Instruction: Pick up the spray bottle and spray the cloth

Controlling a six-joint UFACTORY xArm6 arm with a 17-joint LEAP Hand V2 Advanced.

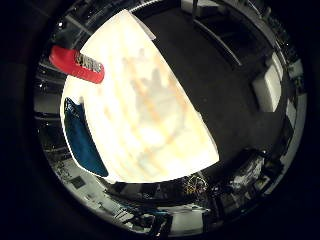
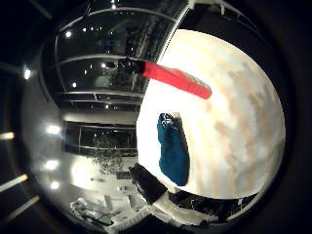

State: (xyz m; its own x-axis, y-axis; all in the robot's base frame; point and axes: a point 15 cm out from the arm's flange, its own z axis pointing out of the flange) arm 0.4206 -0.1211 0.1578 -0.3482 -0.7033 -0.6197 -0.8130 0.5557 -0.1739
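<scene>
Red spray bottle (image 2: 176, 81) and blue cloth (image 2: 172, 150) logged apart on the pale table (image 2: 243, 126), bottle at cloth's twelve o'clock; hand state cannot be told; bottle may be toppled by an off-centre approach.

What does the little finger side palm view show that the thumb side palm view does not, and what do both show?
Only the little finger side view shows the dark floor beyond the table's far edge, with a pale box-like thing standing on it. Only the thumb side view shows the spray bottle's black head reaching past the table edge, and a row of bright lights. Both show the pale table, the red spray bottle standing on it, and the blue cloth near the table edge.
</scene>
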